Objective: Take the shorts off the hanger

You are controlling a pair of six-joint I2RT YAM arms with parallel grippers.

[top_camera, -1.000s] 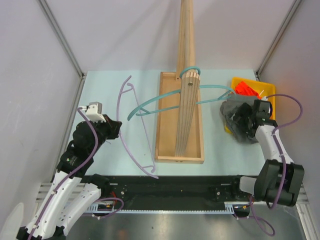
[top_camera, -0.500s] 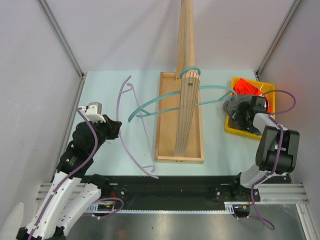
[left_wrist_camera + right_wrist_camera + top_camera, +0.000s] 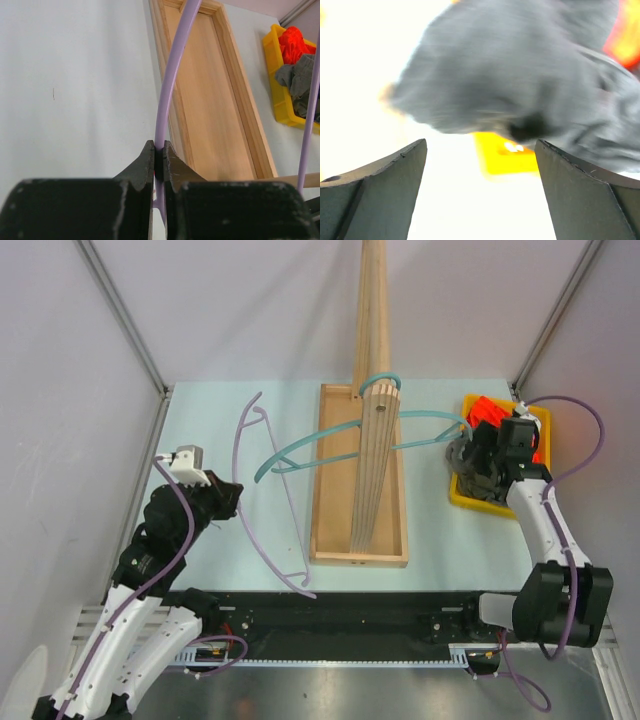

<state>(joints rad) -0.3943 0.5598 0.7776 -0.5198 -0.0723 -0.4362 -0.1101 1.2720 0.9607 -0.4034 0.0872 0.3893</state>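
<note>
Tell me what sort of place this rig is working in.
Probably a lab test cell: grey wall panels on aluminium posts enclose a pale tabletop with a wooden stand and yellow bin.

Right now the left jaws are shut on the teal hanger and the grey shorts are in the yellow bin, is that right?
No. The left jaws are shut on the purple hanger, as the left wrist view shows; the grey shorts are in the yellow bin.
</note>
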